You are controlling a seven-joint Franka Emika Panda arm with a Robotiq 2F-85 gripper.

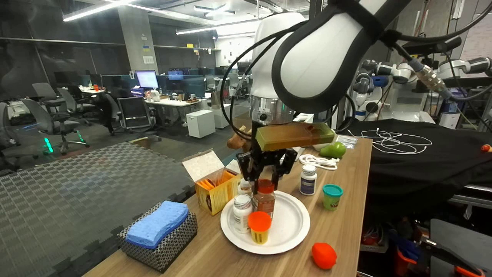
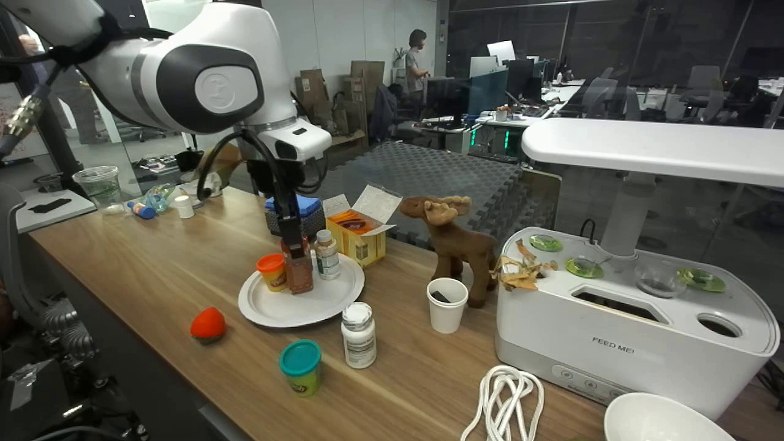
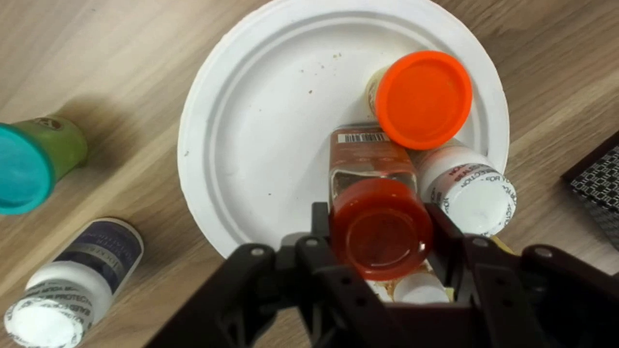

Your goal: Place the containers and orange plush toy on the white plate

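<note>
One red-capped bottle [image 2: 300, 275], upright on the white plate [image 1: 288, 219], cap [image 3: 382, 232] pinched between part-closed fingers [image 3: 320, 220], presumably about to be let go beside the orange-lidded tub [image 1: 260, 227]; teal-lidded tub [image 1: 331, 197], one pill bottle [image 2: 359, 337], plush toy [image 2: 460, 248] on the worktop [image 2: 398, 334], likely awaiting transfer.

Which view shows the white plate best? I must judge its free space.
The wrist view: it looks down on the white plate, its free side in plain sight, though the hand covers part of the rim. Both exterior views show the plate slantwise, the red-capped bottle and orange-lidded tub hiding part.
</note>
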